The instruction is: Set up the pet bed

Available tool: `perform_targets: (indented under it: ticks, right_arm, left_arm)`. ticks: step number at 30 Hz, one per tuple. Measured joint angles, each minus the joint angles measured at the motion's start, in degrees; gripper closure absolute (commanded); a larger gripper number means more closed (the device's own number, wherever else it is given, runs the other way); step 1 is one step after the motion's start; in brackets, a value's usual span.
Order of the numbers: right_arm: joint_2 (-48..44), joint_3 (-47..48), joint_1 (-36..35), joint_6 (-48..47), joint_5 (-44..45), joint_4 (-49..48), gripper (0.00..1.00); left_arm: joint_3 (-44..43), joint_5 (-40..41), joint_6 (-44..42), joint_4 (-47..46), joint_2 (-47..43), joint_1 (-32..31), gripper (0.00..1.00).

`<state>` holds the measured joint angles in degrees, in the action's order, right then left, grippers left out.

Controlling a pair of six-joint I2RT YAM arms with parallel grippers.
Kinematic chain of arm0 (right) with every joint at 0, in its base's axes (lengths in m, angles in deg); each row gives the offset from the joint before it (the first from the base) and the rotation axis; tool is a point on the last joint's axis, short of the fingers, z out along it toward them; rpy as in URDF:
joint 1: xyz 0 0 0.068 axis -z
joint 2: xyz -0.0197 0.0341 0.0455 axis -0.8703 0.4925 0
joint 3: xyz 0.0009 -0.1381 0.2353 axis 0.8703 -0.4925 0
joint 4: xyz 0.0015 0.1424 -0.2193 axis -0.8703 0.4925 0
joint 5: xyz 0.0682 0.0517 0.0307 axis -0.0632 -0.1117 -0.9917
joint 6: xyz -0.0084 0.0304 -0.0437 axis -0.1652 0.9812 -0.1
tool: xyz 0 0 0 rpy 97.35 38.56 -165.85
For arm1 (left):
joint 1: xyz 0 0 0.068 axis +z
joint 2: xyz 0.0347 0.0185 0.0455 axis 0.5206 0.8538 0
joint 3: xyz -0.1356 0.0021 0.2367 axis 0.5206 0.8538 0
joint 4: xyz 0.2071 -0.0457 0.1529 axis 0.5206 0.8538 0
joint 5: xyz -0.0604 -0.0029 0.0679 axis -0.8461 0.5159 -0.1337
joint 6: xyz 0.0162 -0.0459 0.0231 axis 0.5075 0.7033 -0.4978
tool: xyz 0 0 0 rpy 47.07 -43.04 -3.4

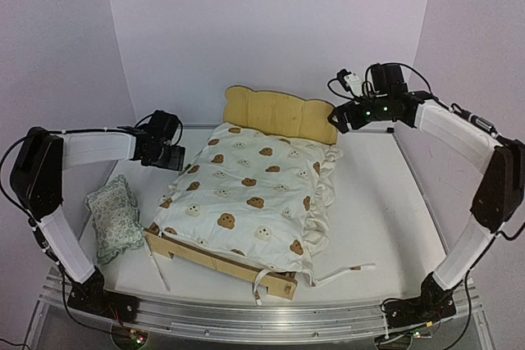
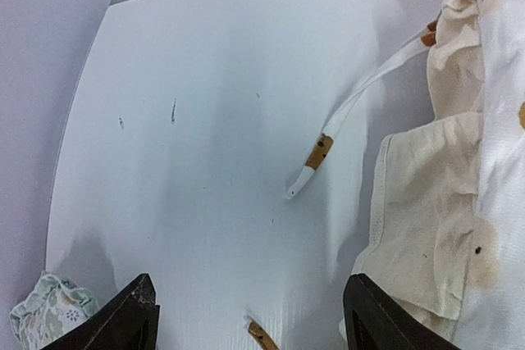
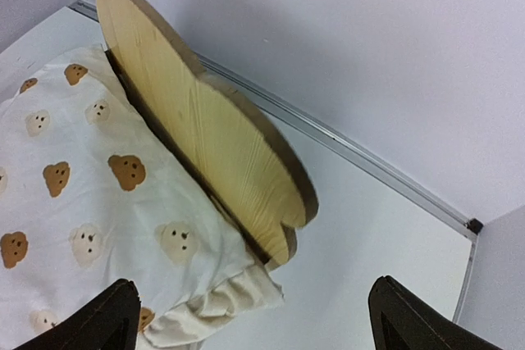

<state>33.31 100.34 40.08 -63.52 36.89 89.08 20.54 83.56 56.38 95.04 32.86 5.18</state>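
Pet bed (image 1: pixel 279 114) positioned centrally on table (image 1: pixel 385 202), long axis headboard-far to footboard-near, cover (image 1: pixel 246 194) draped on. Left hand (image 1: pixel 179 156) spread wide, empty, beside left flank; right hand (image 1: pixel 340 119) spread wide, empty, near headboard's right end. Pillow (image 1: pixel 115 215) located nearer left hand.

A cream ruffled fabric cover printed with brown and pale bear faces (image 1: pixel 246 190) is seen spread across the centre of the top view. Its thin cream ties (image 1: pixel 349 270) are trailed onto the white table (image 1: pixel 394 202). A small pale floral ruffled pillow (image 1: pixel 113 217) is laid at the lower left.
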Motion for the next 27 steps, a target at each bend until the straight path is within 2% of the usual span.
perform_targets:
  ticks: [4,14,19,22,27]
  right_arm:
    - [7.57,6.75,3.45,-2.44,-8.47,-0.39,0.11]
    - [20.90,20.09,7.16,-3.19,-28.01,1.57,0.49]
    - [21.70,21.04,7.31,-4.19,-30.30,2.33,0.78]
    - [21.70,21.04,7.63,-5.66,-30.64,2.52,0.87]
    - [21.58,20.59,7.61,-9.88,-31.91,2.79,0.97]
  left_arm:
    - [0.48,-0.29,2.99,2.35,-4.41,0.00,0.22]
    - [4.76,-5.00,9.50,9.38,-16.75,-0.73,0.25]
    - [5.36,-6.89,11.27,12.33,-20.85,-2.19,0.26]
    - [5.39,-7.65,12.14,13.83,-22.13,-3.16,0.27]
    - [5.42,-8.54,12.82,15.36,-23.64,-4.87,0.28]
